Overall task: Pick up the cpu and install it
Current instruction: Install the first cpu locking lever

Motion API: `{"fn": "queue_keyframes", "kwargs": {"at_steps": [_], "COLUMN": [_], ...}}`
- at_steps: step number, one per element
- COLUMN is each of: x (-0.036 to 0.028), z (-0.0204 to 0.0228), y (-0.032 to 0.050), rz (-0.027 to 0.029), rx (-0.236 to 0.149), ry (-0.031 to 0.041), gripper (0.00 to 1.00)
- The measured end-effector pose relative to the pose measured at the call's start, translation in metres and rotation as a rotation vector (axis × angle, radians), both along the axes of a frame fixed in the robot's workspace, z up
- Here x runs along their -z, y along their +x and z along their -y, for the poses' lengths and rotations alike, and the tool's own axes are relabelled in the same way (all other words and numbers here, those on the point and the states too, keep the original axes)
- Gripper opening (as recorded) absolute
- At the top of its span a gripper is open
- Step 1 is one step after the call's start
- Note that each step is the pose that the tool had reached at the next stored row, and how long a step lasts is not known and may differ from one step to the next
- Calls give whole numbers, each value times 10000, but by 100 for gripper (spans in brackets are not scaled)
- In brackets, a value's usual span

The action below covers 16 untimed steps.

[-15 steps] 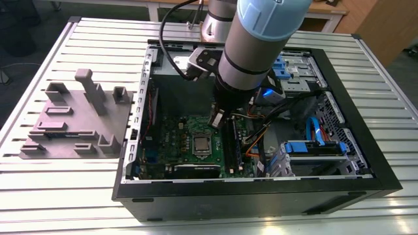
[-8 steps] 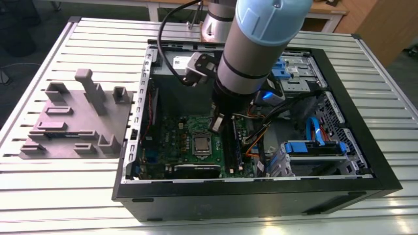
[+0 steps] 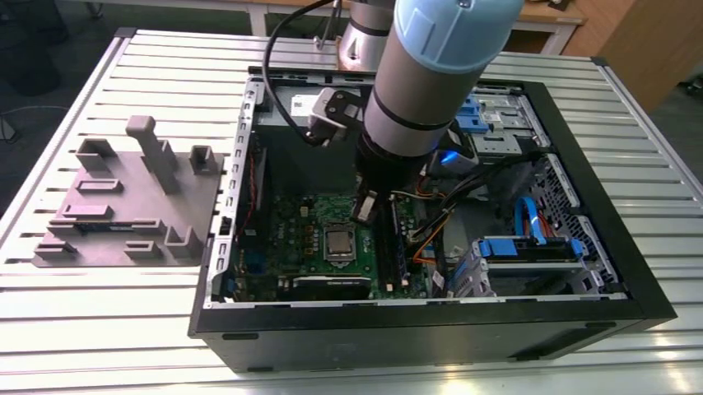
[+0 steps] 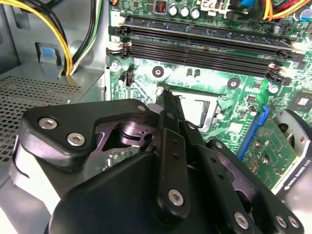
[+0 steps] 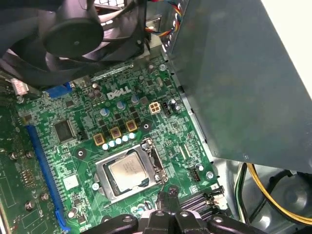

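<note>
Slatted metal bench (image 3: 143, 329) under an open computer case (image 3: 439, 329), with a grey fixture block (image 3: 132, 206) lying well apart from the gripper (image 3: 370, 207) on the exterior view's left. Reaching down into the case on the arm (image 3: 429, 74), hovering over the green motherboard (image 3: 302, 218). Just below and beside the gripper tip, the cpu (image 3: 339, 241), seated in its metal socket frame (image 3: 341, 257). Blue drive brackets (image 3: 528, 247) off toward the exterior view's right.

Seen in the second wrist view: black gripper (image 4: 165, 95) with fingers (image 4: 171, 109) pressed together, closed on nothing, tip poised near the edge of the socket. Just past the tip, the shiny cpu (image 4: 195, 111); beyond that, long black memory slots (image 4: 204, 44).

Seen in the first wrist view: gripper (image 5: 170, 195) close beside the socket, not touching the cpu (image 5: 128, 172), which lies flat inside the frame (image 5: 153, 161). Farther off, a black fan (image 5: 73, 34) and yellow cables (image 5: 263, 190).
</note>
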<state>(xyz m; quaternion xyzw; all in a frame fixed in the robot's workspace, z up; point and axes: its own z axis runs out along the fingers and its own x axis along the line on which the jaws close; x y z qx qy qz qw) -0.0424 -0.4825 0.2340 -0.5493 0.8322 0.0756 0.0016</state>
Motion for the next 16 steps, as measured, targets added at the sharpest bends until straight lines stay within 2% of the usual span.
{"fn": "queue_keyframes", "kwargs": {"at_steps": [4,9,12,14,16], "x": [6,23,30,30,31], "z": [0,1,1,2,9], "y": [-1,0,0,0,0], "rz": [-1,0,0,21,75], "rx": [-617,-971,-1524,-1782,-1923], "ry": [-3,7,7,6,4], "gripper": [10,10,10,10,10]}}
